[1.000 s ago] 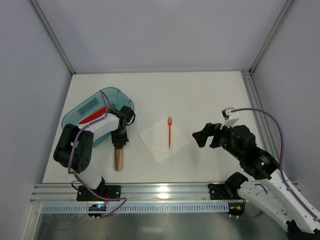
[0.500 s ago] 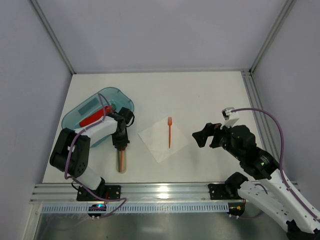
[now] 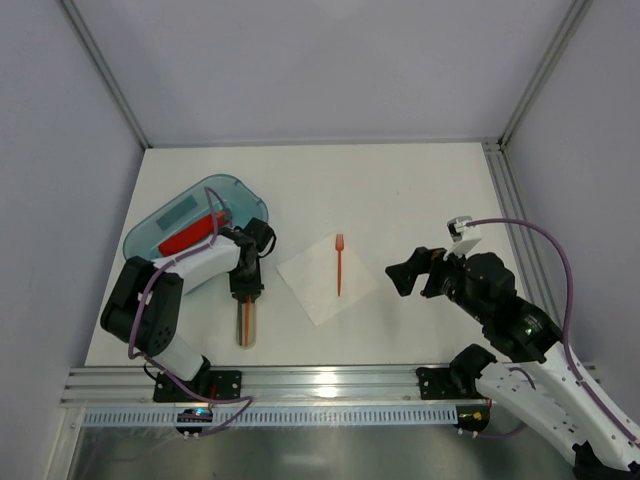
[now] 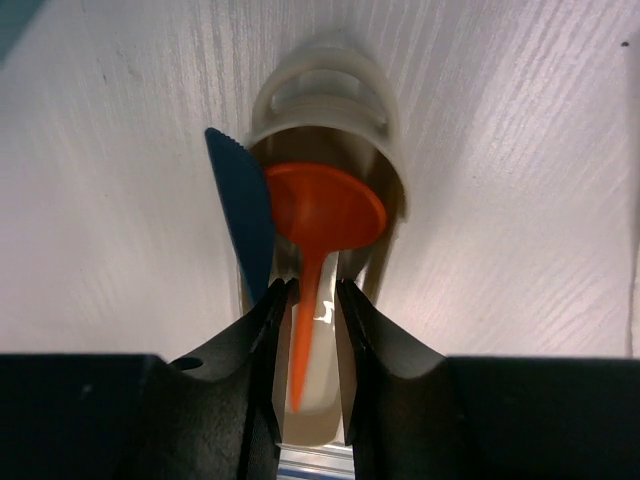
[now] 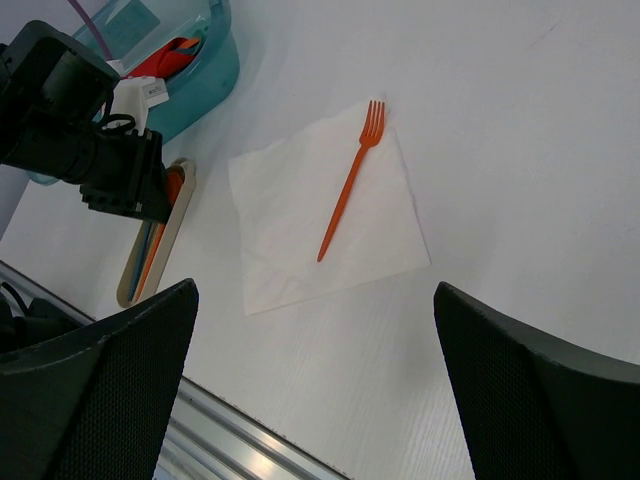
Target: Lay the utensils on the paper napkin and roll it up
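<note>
While my left gripper [image 4: 310, 300] has narrow fingers either side of the orange spoon [image 4: 325, 205] handle, my right gripper [image 3: 397, 275] is wide; the orange fork [image 5: 348, 185] lies on the paper napkin [image 5: 280, 210] ahead of its fingers.

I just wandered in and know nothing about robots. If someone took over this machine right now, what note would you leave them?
Left pincer: slightly open, straddling the handle of the orange spoon inside the beige holder; not gripping yet.
Right pincer: wide open, empty, hovering right of the paper napkin.
Things: orange fork lies on the napkin; blue knife sits beside the spoon in the holder.
Done: fork placed.
Left: move spoon and knife onto the napkin, then roll it up.
</note>
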